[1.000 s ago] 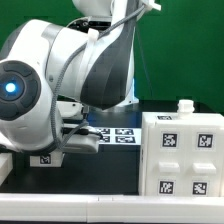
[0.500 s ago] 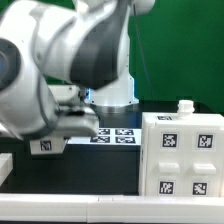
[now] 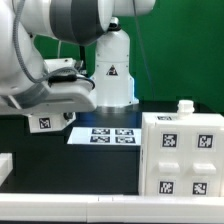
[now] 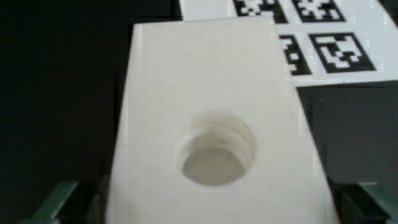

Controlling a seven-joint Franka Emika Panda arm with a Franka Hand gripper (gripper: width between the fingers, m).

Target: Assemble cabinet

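The cabinet body (image 3: pixel 188 152) is a big matte white box with several tags on its front and a small knob on top, standing at the exterior view's right. My gripper (image 4: pixel 214 206) is shut on a white cabinet panel (image 4: pixel 210 110) that has a round hole in it. The dark fingers (image 4: pixel 64 198) press on the panel's two long edges. In the exterior view the panel's tagged end (image 3: pixel 45 122) shows under the arm, held above the table at the left. The gripper itself is mostly hidden there by the arm.
The marker board (image 3: pixel 105 135) lies flat on the black table behind the cabinet body, and it also shows in the wrist view (image 4: pixel 317 35). Another white piece (image 3: pixel 5 166) lies at the exterior view's left edge. The robot base (image 3: pixel 112 70) stands behind.
The arm has risen with the panel in its grip. The marker board is now uncovered.
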